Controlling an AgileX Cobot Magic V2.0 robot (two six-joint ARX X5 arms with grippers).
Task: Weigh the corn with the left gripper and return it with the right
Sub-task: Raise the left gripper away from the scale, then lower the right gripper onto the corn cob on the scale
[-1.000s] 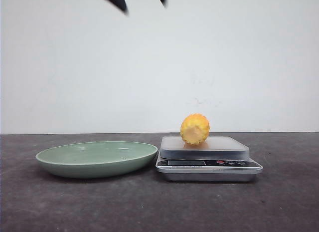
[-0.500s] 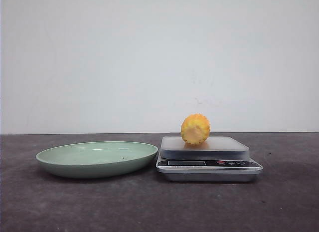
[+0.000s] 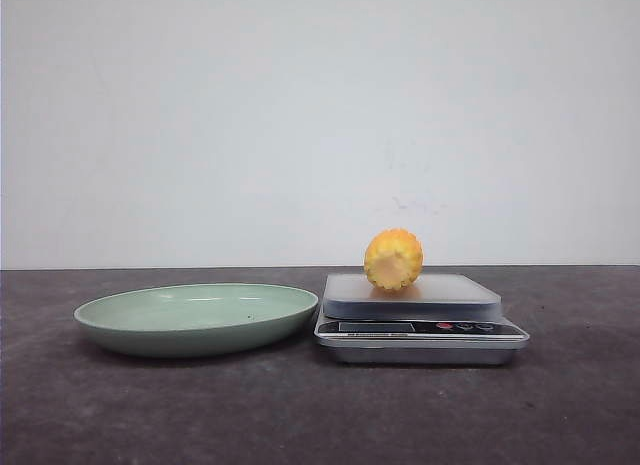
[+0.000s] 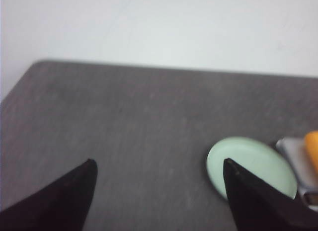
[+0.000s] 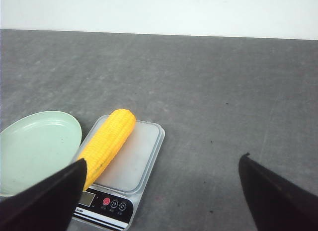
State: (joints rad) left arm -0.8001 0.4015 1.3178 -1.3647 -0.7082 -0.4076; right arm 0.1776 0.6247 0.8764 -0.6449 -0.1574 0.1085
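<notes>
The yellow corn (image 3: pixel 392 259) lies on the platform of the silver kitchen scale (image 3: pixel 420 330), its cut end toward the front camera. In the right wrist view the corn (image 5: pixel 107 140) lies lengthwise on the scale (image 5: pixel 134 156). My right gripper (image 5: pixel 163 164) is open and empty, high above the table, with the scale near one finger. My left gripper (image 4: pixel 158 164) is open and empty, high over bare table; the corn (image 4: pixel 312 149) shows at the frame edge. Neither gripper shows in the front view.
A pale green plate (image 3: pixel 195 317) sits on the dark grey table just left of the scale; it also shows in the left wrist view (image 4: pixel 258 164) and the right wrist view (image 5: pixel 35 146). A white wall stands behind the table.
Black fingertips that showed at the top of the front view a second ago have gone up out of the frame. The corn, scale and plate have barely shifted.
</notes>
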